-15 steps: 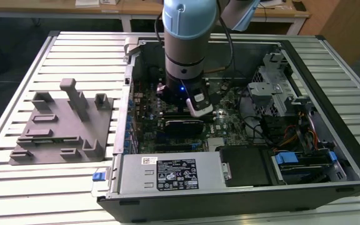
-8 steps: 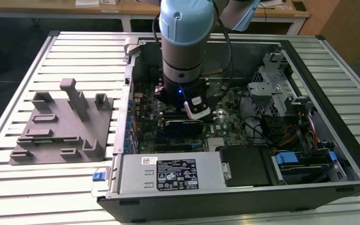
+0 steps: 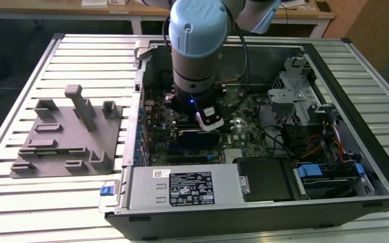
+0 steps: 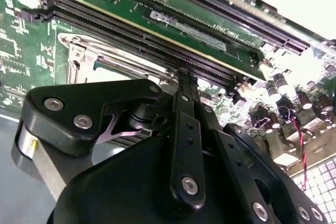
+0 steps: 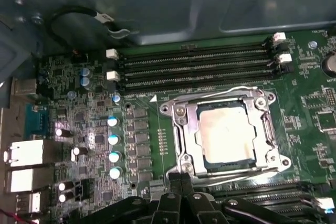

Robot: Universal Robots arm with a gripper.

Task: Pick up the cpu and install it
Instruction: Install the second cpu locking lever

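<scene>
Exterior view: pincer (image 3: 210, 123) low inside computer case (image 3: 356, 167) over motherboard (image 3: 242, 132). Second wrist view: fingers (image 4: 185, 129) pressed together, empty. First wrist view: cpu (image 5: 227, 131) lying in socket frame (image 5: 273, 153); possibly crooked, risking bent pins.

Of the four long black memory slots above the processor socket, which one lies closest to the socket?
The lowest slot, directly beside the socket frame.
</scene>
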